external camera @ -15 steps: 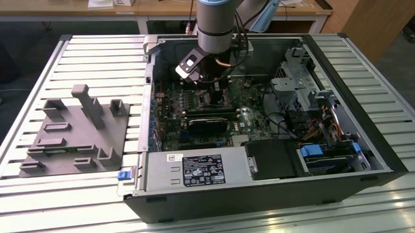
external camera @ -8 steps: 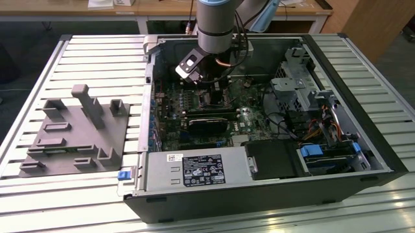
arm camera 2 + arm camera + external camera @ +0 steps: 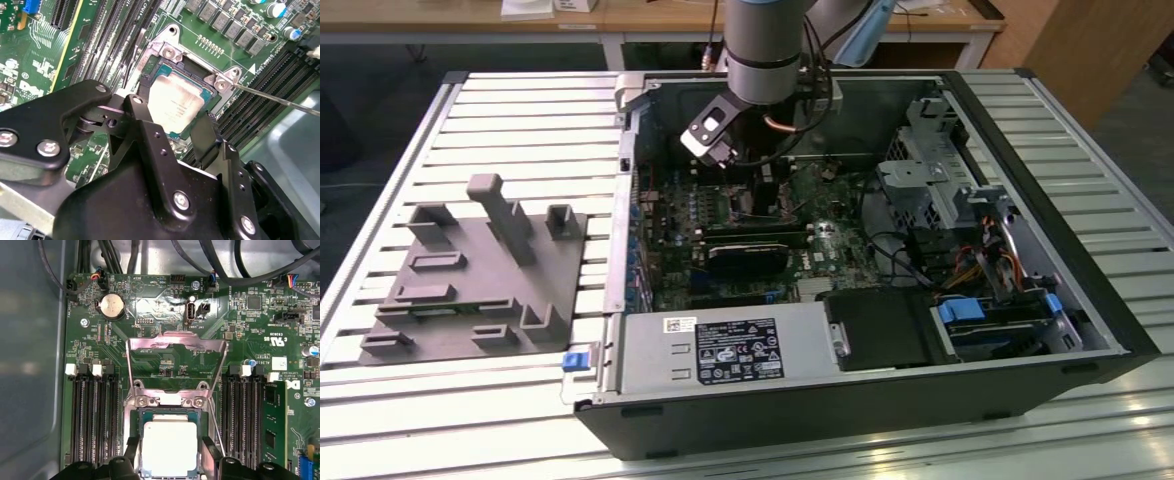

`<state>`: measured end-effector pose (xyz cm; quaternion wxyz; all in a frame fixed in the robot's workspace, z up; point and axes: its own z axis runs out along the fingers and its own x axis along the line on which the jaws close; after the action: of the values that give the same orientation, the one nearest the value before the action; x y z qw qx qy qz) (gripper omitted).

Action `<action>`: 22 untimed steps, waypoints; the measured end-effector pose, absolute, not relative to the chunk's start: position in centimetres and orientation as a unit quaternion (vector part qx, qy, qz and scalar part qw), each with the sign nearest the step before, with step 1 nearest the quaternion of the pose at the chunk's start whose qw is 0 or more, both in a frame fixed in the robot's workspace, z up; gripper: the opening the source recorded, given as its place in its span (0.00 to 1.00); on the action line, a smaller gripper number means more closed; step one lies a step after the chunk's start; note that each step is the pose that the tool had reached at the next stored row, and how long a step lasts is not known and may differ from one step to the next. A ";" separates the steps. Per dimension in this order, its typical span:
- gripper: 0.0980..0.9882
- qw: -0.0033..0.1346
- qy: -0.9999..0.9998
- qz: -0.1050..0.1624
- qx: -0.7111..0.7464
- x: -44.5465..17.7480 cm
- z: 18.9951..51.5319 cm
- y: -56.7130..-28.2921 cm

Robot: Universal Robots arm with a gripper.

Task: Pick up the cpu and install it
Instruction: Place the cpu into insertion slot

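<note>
black fingers (image 3: 146, 125): two, spread, one on each side of the cpu. a sliver of socket shows between each and the chip's edge in the first wrist view, so i judge them not pinching.
cpu (image 3: 175, 102): one, silver-topped, lying flat between the fingers, inside the socket.
socket (image 3: 170, 413): one, under and around the chip.
step in hand: picking up the chip, as i judge it.
doing it well: keep the chip level and its edges square to the socket walls. no downward push. close the fingers evenly so neither nudges a corner.
risk: a tilt or sideways drag could harm the contacts beneath.
load frame (image 3: 175, 342): one, metal, hinged just beyond the fingertips and standing open, with two screws at its hinge.
lever (image 3: 280, 100): one thin wire, swung out to one side.
memory slots (image 3: 92, 420): a bank flanking the fingers on each side.
case (image 3: 854, 410): one, open.
fixture plate (image 3: 467, 290): one, grey, on the slatted surface (image 3: 520, 110), well apart from the fingers.
</note>
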<state>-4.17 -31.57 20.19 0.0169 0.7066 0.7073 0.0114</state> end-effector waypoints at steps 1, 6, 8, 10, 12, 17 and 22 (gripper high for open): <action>0.55 0.017 0.707 0.011 0.707 -4.2 20.3 -31.6; 0.34 0.017 0.707 0.011 0.707 -4.2 20.5 -31.6; 0.28 0.017 0.707 0.011 0.707 -4.2 20.5 -31.6; 0.21 0.017 0.707 0.011 0.707 -4.2 20.6 -31.6; 0.08 0.017 0.707 0.011 0.707 -4.2 20.6 -31.6; 0.01 0.017 0.707 0.011 0.707 -4.2 20.8 -31.6; 0.01 0.017 0.707 0.011 0.707 -4.2 21.0 -31.6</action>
<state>-4.16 -31.56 20.97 0.0171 0.7073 0.7066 0.0113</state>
